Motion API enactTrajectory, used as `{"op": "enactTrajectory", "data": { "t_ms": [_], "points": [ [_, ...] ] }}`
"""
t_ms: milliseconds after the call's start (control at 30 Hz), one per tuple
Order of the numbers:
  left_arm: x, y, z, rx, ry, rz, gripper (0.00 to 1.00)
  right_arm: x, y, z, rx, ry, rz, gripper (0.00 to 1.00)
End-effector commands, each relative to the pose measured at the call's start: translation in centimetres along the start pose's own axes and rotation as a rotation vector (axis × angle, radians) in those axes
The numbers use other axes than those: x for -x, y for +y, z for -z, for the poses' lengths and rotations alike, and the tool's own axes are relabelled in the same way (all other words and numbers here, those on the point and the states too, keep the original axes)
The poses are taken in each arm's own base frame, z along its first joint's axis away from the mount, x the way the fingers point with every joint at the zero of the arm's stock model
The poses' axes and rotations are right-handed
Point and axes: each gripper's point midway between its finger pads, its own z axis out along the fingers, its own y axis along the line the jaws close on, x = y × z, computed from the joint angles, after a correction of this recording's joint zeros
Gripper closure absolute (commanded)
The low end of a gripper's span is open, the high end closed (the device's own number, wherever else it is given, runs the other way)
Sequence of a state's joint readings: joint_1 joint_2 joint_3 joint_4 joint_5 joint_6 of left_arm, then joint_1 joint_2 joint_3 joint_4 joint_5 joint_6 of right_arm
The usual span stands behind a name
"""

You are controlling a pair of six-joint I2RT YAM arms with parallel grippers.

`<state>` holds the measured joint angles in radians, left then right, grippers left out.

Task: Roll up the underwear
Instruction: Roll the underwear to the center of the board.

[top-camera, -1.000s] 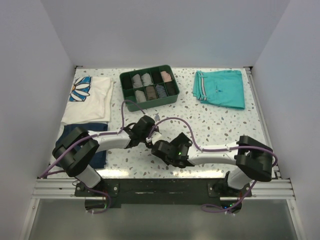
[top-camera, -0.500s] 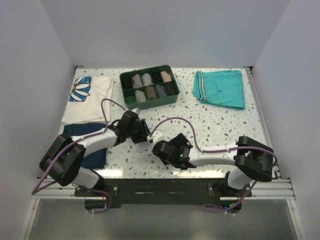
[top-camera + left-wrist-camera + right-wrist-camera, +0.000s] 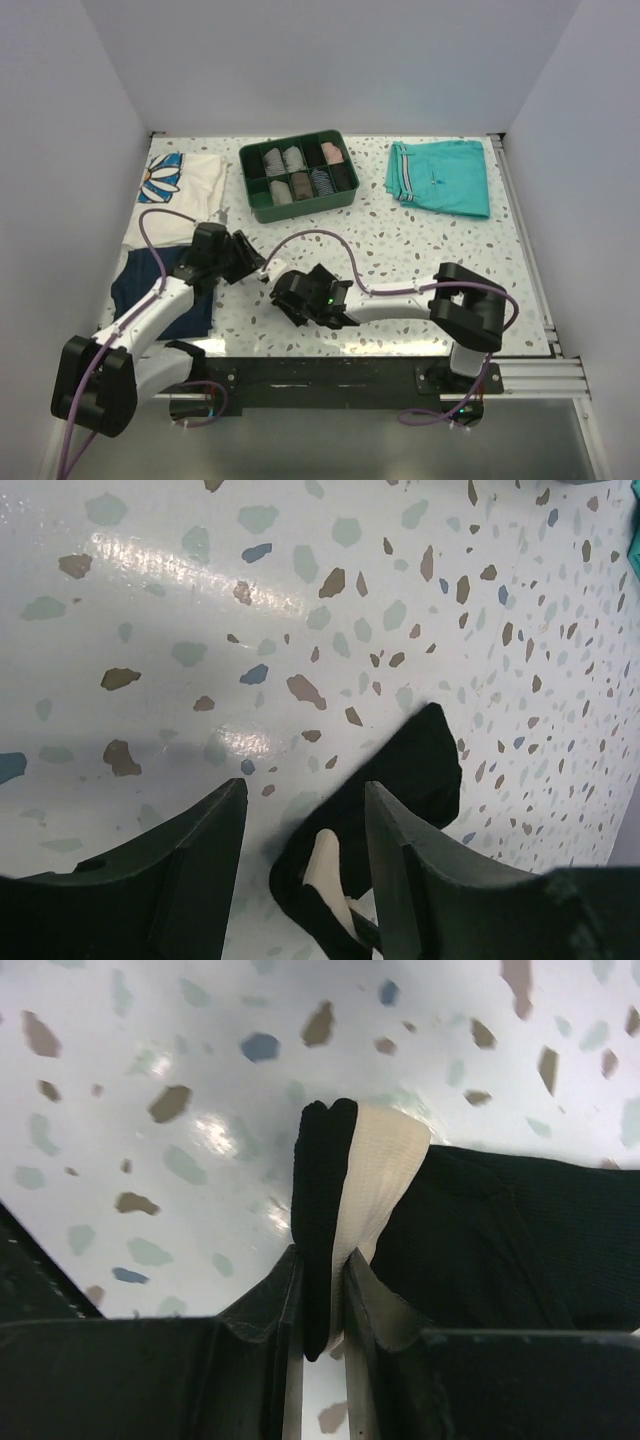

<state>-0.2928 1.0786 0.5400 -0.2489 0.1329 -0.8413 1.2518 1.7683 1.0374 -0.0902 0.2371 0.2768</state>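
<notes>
underwear [image 3: 500,1230]: black knit briefs with a beige lining. they lie bunched on the table [image 3: 420,250] near its front edge, left of centre, between my two wrists.

- handling (judged): light, limp and stretchy. no stiffness to push against. the knit should grip itself as it turns, but a loose roll will likely spring open once let go.
- hold: my right gripper [image 3: 320,1280] is clamped on a folded edge, with a black layer and the beige strip pinched together between the fingers. best purchase looks to be this doubled edge, not a single layer.
- my left gripper [image 3: 303,800]: fingers apart, holding nothing, low over the table just beside the cloth. the free black corner shows past the fingertips.
- surface: glossy white terrazzo with coloured flecks. probably slick, so the cloth may slide rather than turn unless one end is pinned.
- room: green tray [image 3: 296,210] of small rolls behind. teal shorts [image 3: 440,178] at back right. white shirt [image 3: 185,190] at back left. navy garment [image 3: 195,310] near my left arm. plain walls [image 3: 60,150] close in on three sides.
</notes>
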Motion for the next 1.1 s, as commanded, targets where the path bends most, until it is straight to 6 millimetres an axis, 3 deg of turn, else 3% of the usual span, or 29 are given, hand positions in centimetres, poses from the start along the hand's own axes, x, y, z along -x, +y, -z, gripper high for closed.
{"op": "enactTrajectory", "data": {
  "t_ms": [0, 167, 333, 567, 800, 1067],
  "points": [
    [-0.2, 1.0, 0.5, 0.019, 0.001, -0.013, 0.45, 3.2, 3.4, 0.3, 0.131, -0.055, 0.066, 0.99],
    [-0.4, 0.8, 0.5, -0.001, 0.011, -0.013, 0.44, 2.0, 3.5, 1.2, 0.182, -0.069, 0.019, 1.0],
    [-0.5, 0.6, 0.4, -0.013, 0.021, -0.023, 0.44, 0.0, 3.0, 1.5, 0.299, -0.078, -0.185, 0.99],
    [-0.9, 0.2, 0.1, -0.05, 0.042, -0.044, 0.45, 0.0, 1.8, 1.5, 0.439, -0.105, -0.398, 0.98],
    [-2.7, -0.5, 0.0, -0.15, 0.1, -0.07, 0.45, -0.2, -0.6, 1.4, 0.539, -0.089, -0.57, 0.97],
    [-4.5, -2.1, 0.7, -0.309, 0.147, -0.12, 0.44, -1.1, -1.7, 0.2, 0.591, -0.015, -0.693, 0.96]
  ]
}}
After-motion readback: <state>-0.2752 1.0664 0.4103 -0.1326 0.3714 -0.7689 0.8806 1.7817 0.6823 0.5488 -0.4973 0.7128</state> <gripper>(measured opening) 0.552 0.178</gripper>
